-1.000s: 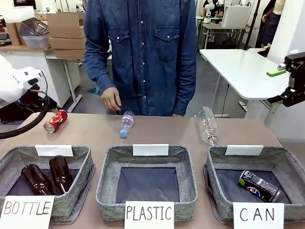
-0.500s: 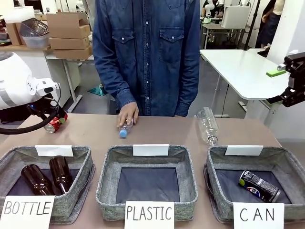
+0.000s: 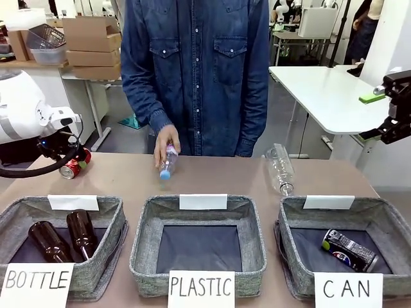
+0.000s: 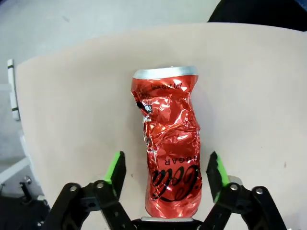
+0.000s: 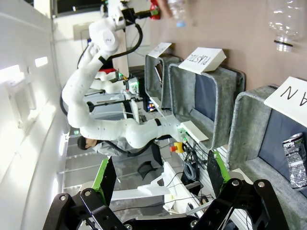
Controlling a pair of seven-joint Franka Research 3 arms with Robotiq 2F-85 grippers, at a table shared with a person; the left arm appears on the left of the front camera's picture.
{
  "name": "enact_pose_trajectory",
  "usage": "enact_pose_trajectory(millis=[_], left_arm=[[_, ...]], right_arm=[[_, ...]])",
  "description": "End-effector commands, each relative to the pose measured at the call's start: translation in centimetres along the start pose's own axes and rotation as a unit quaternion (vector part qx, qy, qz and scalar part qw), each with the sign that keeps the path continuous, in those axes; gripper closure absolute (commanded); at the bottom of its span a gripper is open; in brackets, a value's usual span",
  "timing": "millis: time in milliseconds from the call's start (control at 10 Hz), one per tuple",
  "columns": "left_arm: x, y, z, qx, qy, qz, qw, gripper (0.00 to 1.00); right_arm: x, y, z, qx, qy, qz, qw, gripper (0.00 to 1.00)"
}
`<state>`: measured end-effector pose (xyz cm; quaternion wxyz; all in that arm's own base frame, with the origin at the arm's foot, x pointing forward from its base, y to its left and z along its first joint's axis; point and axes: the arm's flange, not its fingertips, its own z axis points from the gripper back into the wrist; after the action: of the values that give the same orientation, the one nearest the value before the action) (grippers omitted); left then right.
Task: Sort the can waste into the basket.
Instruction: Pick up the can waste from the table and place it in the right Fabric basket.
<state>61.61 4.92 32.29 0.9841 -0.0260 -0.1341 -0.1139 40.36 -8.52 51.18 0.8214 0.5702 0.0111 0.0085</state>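
The crushed red can (image 4: 170, 153) lies on the counter (image 4: 259, 96) between the open jaws of the left tool (image 4: 165, 165), gaps both sides. The right tool (image 5: 159, 167) hangs open, well apart; the black can (image 3: 350, 250) sits in the CAN basket (image 3: 379, 204).

Lab room, evenly lit, benches set behind the tan worktable (image 3: 218, 179).
A white table (image 3: 327, 90) is seen right, on grey floor (image 3: 282, 125); cardboard boxes (image 3: 90, 42) and a wire basket (image 3: 43, 35) are stacked left.
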Motion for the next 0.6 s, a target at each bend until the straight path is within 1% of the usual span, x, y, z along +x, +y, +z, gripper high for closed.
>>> enact_pose_trajectory(millis=[0,100,300,400,500], left_arm=[[0.55,-0.11,0.23,0.006,0.013,0.003,1.000,0.76],[0.52,-0.15,0.10,0.008,0.015,0.002,1.000,1.00],[0.51,-0.15,0.05,0.008,0.016,0.000,1.000,1.00],[0.51,-0.12,0.13,0.009,0.015,-0.001,1.000,0.94],[0.52,-0.09,0.28,0.009,0.015,0.000,1.000,1.00]], right_arm=[[-0.11,0.04,0.35,-0.003,0.006,0.009,1.000,0.00],[-0.11,0.04,0.35,-0.003,0.006,0.009,1.000,0.00],[-0.11,0.04,0.35,-0.003,0.006,0.009,1.000,0.00],[-0.11,0.04,0.35,-0.003,0.006,0.009,1.000,0.00],[-0.11,0.04,0.35,-0.003,0.006,0.009,1.000,0.00]])
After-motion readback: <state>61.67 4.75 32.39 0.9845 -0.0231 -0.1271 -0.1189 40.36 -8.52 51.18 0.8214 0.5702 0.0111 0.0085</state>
